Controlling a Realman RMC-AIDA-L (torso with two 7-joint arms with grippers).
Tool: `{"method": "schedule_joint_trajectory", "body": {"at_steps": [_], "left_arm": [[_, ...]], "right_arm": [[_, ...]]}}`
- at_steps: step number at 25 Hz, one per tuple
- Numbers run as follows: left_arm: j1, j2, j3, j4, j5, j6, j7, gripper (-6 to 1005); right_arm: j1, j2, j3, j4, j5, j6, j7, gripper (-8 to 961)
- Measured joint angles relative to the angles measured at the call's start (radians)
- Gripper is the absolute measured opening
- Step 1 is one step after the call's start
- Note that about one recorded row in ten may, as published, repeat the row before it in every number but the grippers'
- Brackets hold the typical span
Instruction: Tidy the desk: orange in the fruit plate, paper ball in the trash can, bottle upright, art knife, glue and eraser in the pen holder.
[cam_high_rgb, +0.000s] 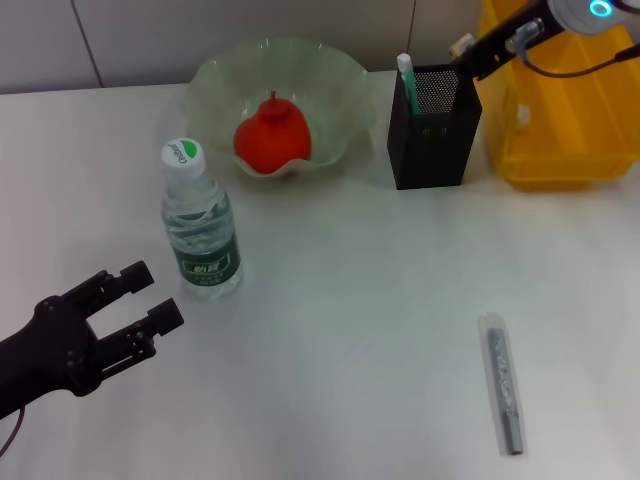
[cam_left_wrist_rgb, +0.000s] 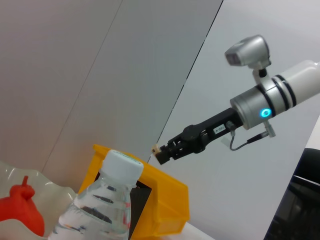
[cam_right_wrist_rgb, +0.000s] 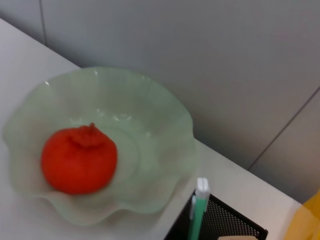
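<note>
The orange (cam_high_rgb: 272, 135) (cam_right_wrist_rgb: 79, 160) lies in the pale green fruit plate (cam_high_rgb: 345, 80) (cam_right_wrist_rgb: 165, 125). The bottle (cam_high_rgb: 200, 225) (cam_left_wrist_rgb: 107, 210) stands upright, just beyond my left gripper (cam_high_rgb: 148, 298), which is open and empty. My right gripper (cam_high_rgb: 466, 50) (cam_left_wrist_rgb: 161, 152) hovers over the black mesh pen holder (cam_high_rgb: 432, 130) (cam_right_wrist_rgb: 225, 222), shut on a small beige eraser (cam_high_rgb: 461, 44) (cam_left_wrist_rgb: 155, 148). A green-and-white glue stick (cam_high_rgb: 405, 78) (cam_right_wrist_rgb: 199, 210) stands in the holder. The art knife (cam_high_rgb: 503, 383) lies flat at the front right. The paper ball is out of view.
A yellow trash can (cam_high_rgb: 560, 110) (cam_left_wrist_rgb: 165, 200) stands just right of the pen holder at the back right. A grey wall runs behind the white desk (cam_high_rgb: 350, 300).
</note>
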Motion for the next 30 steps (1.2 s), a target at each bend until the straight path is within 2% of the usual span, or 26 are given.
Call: {"method": "schedule_joint_trajectory", "body": {"at_steps": [13, 30], "left_arm": [[-0.003, 0.001, 0.003, 0.0, 0.0, 0.0, -0.003, 787], [0.006, 0.001, 0.004, 0.0, 0.0, 0.005, 0.002, 787]], "right_arm": [[0.025, -0.006, 0.001, 0.155, -0.027, 0.102, -0.019, 309], [0.039, -0.004, 0.001, 0.172, -0.019, 0.133, -0.055, 322]]}}
